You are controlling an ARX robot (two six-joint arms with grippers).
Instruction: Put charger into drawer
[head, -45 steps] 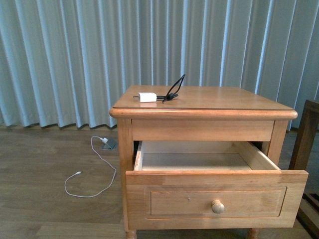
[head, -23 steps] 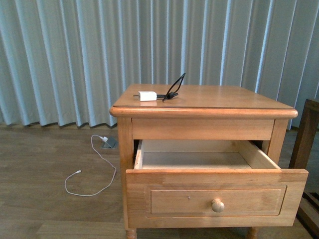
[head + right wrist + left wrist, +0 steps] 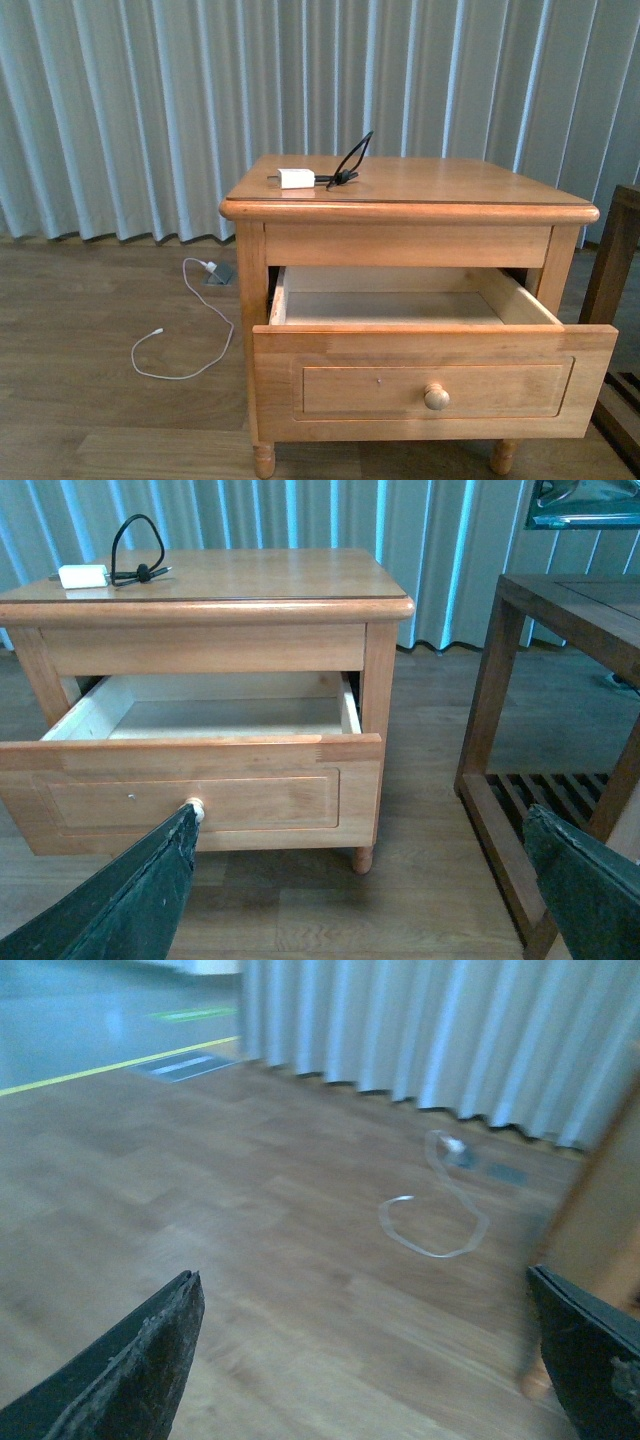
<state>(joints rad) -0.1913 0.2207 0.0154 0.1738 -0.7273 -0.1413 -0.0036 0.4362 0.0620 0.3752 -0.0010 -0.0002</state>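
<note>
The charger (image 3: 296, 178), a small white block with a black looped cable (image 3: 350, 162), lies at the front left of the nightstand top (image 3: 420, 185); it also shows in the right wrist view (image 3: 83, 576). The drawer (image 3: 430, 385) stands pulled open, its pale inside bare, round knob (image 3: 436, 397) on the front; it shows in the right wrist view too (image 3: 190, 800). Neither gripper is in the front view. My left gripper (image 3: 370, 1360) is open over the wooden floor, left of the nightstand. My right gripper (image 3: 370, 880) is open and empty, in front of the nightstand, away from the charger.
A white plug with a long white cable (image 3: 190, 330) lies on the floor left of the nightstand, also in the left wrist view (image 3: 435, 1220). A dark wooden side table (image 3: 560, 680) stands close on the right. Pale curtains (image 3: 150, 110) hang behind.
The front view has shifted: the nightstand now sits a little higher and its feet show. The charger and the open drawer have not moved on the nightstand.
</note>
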